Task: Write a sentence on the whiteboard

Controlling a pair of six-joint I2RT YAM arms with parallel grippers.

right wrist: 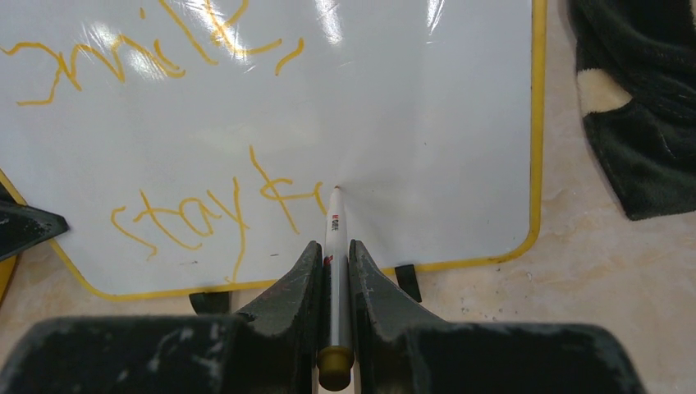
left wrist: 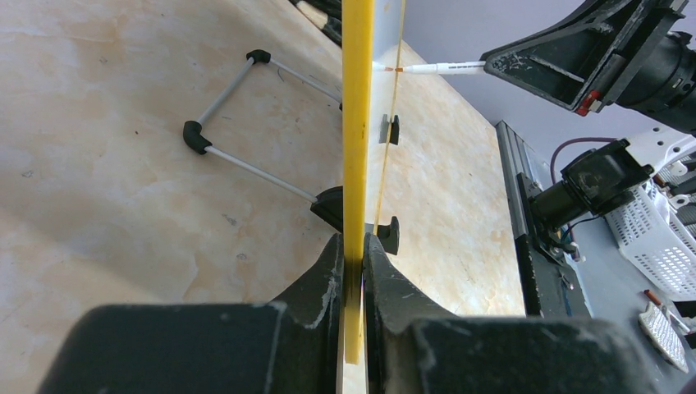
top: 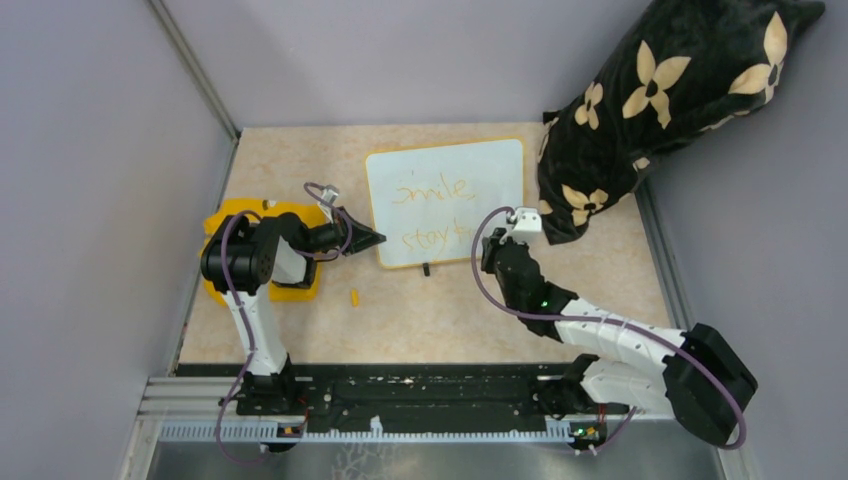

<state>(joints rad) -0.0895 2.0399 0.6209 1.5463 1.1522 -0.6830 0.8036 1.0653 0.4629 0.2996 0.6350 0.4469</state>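
My two arms reach from the near edge of the bench [top: 450,310] towards its far half. Just ahead of my left arm lies a flat yellow piece [top: 300,291], and a small orange item [top: 354,296] lies loose on the bench beside it, too small to name.

My left end effector [left wrist: 354,246] is nearly closed, its jaws pinching the thin yellow rim at the left edge of the whiteboard [left wrist: 358,123]. From that wrist I see the board edge-on, with a wire stand [left wrist: 238,123] behind it. I cannot tell how steeply the board leans.

My right end effector [right wrist: 332,254] is narrow too, clamped on a white marker [right wrist: 336,222] with a yellow cap end. The marker's tip touches the white surface of the board [right wrist: 427,123].

The board sits near the middle of the bench, towards the far edge, its black feet [right wrist: 408,279] along its near edge. The sentence [right wrist: 205,213] runs in thin orange-yellow cursive on two lines: "smile" above, "stay" and one more letter below, where the marker tip sits.

Past the board's right edge, at the far right corner, a black pillow with cream flowers [top: 680,90] leans against the wall.
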